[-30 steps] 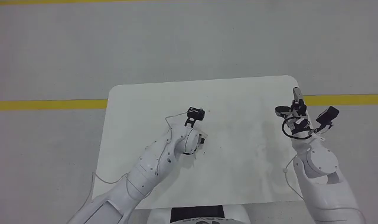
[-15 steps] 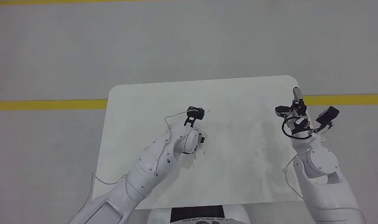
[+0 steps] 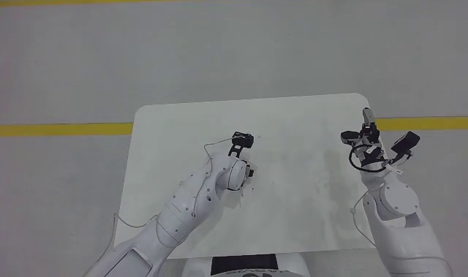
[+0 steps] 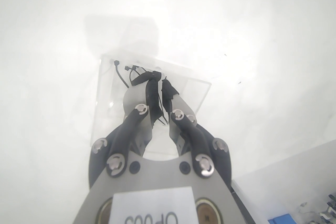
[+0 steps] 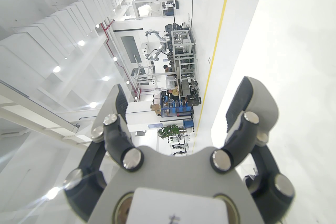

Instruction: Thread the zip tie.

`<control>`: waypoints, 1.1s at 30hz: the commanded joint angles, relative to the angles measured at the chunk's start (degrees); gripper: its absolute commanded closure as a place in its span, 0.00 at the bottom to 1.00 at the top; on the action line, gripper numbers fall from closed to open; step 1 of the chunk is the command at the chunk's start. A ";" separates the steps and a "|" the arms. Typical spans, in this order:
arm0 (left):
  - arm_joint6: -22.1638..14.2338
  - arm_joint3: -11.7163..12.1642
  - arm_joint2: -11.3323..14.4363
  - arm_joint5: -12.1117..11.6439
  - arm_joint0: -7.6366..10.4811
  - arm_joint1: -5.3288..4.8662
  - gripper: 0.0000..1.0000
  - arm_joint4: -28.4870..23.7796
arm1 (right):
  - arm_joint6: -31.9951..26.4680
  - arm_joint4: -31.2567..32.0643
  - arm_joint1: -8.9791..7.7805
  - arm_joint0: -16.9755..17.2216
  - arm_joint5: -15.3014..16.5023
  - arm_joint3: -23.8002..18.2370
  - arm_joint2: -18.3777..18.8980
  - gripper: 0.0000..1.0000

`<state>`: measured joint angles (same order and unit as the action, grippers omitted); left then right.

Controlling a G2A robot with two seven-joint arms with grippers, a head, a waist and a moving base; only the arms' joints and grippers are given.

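The left tool (image 3: pixel 241 139) is sitting over the middle of the white surface (image 3: pixel 292 204), a little left of center. In the left wrist view its two tape-wrapped fingers (image 4: pixel 151 93) are pressing together, clamping on a thin black zip tie (image 4: pixel 162 114) whose strand is running down between them. The tool tips are reaching into a clear plastic box (image 4: pixel 103 93) that is resting on the surface. More black zip ties (image 4: pixel 119 75) are lying loose in the far left part of that box, just beside the tool tips.

The right tool (image 5: pixel 181 93) is hanging at the right edge of the surface, well apart from the left tool and the box. Its fingers are standing wide apart with nothing between them, and it is pointing out toward the room beyond the surface. A yellow floor line (image 5: pixel 220 22) is running along past the far side of the surface.
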<state>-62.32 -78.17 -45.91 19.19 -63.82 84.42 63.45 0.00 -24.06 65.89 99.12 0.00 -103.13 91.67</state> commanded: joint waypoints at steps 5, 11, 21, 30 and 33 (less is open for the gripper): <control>-0.27 0.98 0.39 0.07 0.37 0.01 0.92 -0.30 | 0.00 0.00 0.00 0.00 0.00 0.00 0.00 0.00; -0.46 1.93 0.88 0.29 1.02 0.12 0.92 -0.55 | 0.00 0.00 0.00 0.00 0.00 0.00 0.00 0.00; -0.55 2.30 1.00 0.29 1.22 0.13 1.00 -0.51 | 0.00 0.00 0.00 0.00 0.00 0.00 0.00 0.00; -0.87 -0.67 0.17 0.29 0.27 -0.25 1.00 1.34 | 0.00 0.00 0.00 0.00 0.00 0.00 0.00 0.00; -1.77 -3.97 -1.10 0.29 -1.23 -0.71 1.00 3.12 | 0.00 0.00 0.00 0.00 0.00 0.00 0.00 0.00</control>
<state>-63.74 -80.97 -46.61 19.48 -64.50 83.86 65.95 0.00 -24.06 65.89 99.12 0.00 -103.13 91.67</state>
